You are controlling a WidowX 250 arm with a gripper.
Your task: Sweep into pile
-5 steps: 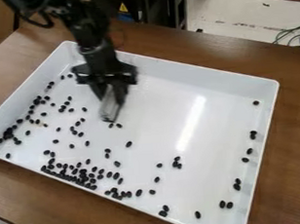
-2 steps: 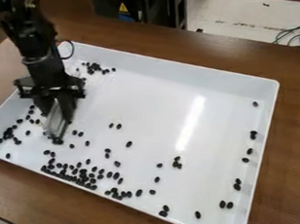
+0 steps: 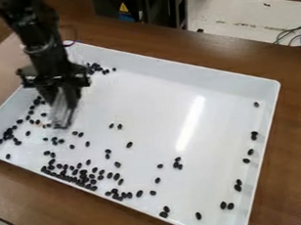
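Camera view. Item: white tray (image 3: 153, 92), shallow and low-walled, set on the brown table (image 3: 294, 137). Contents: black beans (image 3: 129, 144), many, loose on the tray floor. Densest lot: bean heap (image 3: 84, 179), along the near-left wall. Lesser lots: far cluster (image 3: 96, 67), by the far wall behind the arm; left cluster (image 3: 9, 131), towards the left corner. Strays: several across the middle, more beside the right wall.

Step in hand, as judged: sweeping beans leftwards across the tray's left part. Recommended handling: lower edge of the blade flat to the tray floor, broad face square to the stroke; light, even pressure; short strokes leftwards. Likely faults: a raised edge letting beans slip under, a fast stroke scattering them, a narrow face letting them round its ends. Far cluster and right-hand strays: separate passes, each begun from their outer side.

Gripper (image 3: 61, 90): one, black, over the left part of the tray, pointing down. State: closed on the pale, flat blade (image 3: 62, 111), its two sides kept apart by the blade's width. Blade: hanging tilted, lower end near a few beans; contact with the floor cannot be told.
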